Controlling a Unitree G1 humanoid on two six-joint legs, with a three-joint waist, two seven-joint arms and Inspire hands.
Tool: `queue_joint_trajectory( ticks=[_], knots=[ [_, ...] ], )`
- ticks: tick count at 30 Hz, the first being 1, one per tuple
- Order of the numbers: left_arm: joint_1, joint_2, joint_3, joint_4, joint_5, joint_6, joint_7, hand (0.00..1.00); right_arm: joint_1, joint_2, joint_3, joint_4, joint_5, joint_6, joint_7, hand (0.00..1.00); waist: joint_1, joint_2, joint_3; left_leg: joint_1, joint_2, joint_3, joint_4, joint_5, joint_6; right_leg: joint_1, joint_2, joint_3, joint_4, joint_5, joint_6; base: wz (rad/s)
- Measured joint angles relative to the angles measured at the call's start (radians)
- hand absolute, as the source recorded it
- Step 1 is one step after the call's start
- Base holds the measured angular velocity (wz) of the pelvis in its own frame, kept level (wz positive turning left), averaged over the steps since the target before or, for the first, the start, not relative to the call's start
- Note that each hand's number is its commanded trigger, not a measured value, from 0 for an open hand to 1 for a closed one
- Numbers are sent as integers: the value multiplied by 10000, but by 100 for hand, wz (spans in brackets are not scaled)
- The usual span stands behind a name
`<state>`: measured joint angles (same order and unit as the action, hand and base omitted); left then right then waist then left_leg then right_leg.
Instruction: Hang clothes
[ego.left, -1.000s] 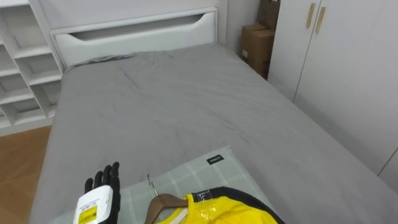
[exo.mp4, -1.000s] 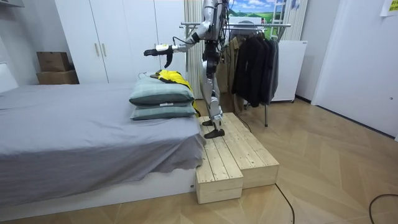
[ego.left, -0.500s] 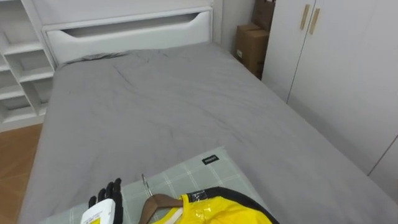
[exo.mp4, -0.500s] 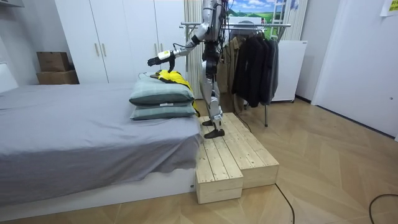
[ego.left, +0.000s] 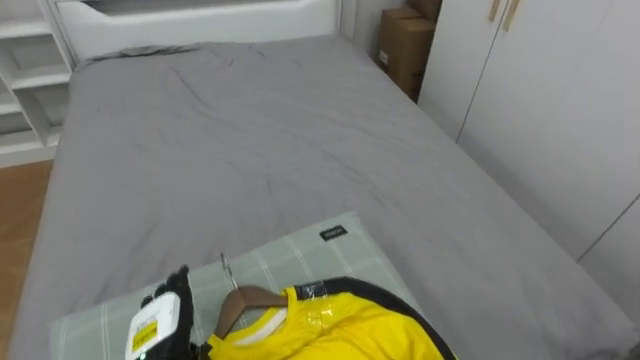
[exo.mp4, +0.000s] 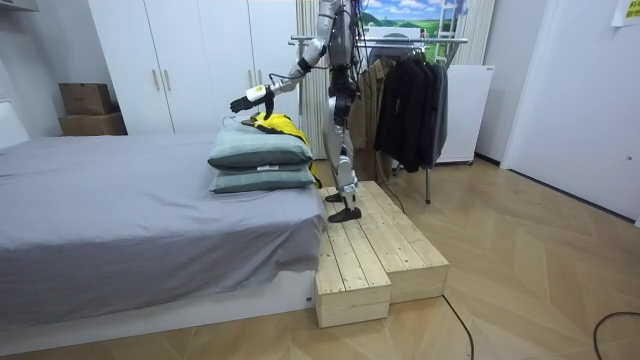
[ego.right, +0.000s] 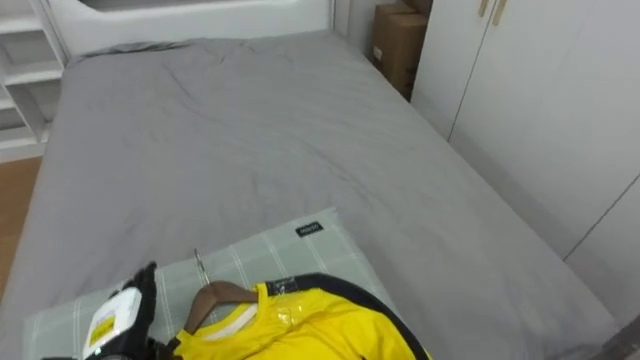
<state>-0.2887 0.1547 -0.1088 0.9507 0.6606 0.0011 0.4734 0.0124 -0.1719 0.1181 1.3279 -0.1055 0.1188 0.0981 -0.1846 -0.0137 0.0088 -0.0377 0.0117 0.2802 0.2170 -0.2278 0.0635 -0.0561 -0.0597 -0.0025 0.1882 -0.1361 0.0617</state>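
The left hand (ego.left: 160, 318) has dropped to lower left, beside the hanger (ego.left: 245, 303) in the yellow jacket (ego.left: 340, 330); it is open.

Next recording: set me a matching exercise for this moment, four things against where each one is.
Things
1. yellow jacket
2. cardboard box
3. dark coats
4. left hand

Places
A. hanging on the rack behind the robot
B. beside the white wardrobe
C. lying on the checked pillow, on a wooden hanger
D. over the pillow, next to the hanger

Pairs: 1-C, 2-B, 3-A, 4-D
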Motion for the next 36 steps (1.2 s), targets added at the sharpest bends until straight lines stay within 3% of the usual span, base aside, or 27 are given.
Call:
queue_joint_trajectory(
  ticks=[5, 16, 23, 36],
  knots=[
    [-458, 168, 82, 160, -45, -140, 62, 0, -320, 44, 176, 98, 666, -311, -139, 0, -23, -86, 56, -886, 122, -136, 435, 7, -11, -657, 23, -286, -9, 75, -107, 8],
    [-1272, 387, -154, 504, -1023, -201, 5, 0, -858, 47, 676, 349, 1373, -346, -500, 0, -51, -154, 120, -1864, 161, -298, 832, 19, -13, -1359, 28, -375, 10, 77, -112, 3],
    [-1514, 395, -423, 515, -1094, -500, -70, 0, -921, -54, 1037, 311, 1449, -699, -645, 0, -59, -45, 280, -1979, 175, -344, 853, 19, -13, -1427, 22, -471, 12, 77, -112, 3],
    [-1514, 314, -1626, 515, -1103, -514, -321, 0, -1000, -121, 1350, 286, 1574, -755, -651, 0, -163, 3, 292, -1890, 171, -323, 817, 78, -15, -1356, -2, -547, 12, 80, -117, 0]
  ],
)
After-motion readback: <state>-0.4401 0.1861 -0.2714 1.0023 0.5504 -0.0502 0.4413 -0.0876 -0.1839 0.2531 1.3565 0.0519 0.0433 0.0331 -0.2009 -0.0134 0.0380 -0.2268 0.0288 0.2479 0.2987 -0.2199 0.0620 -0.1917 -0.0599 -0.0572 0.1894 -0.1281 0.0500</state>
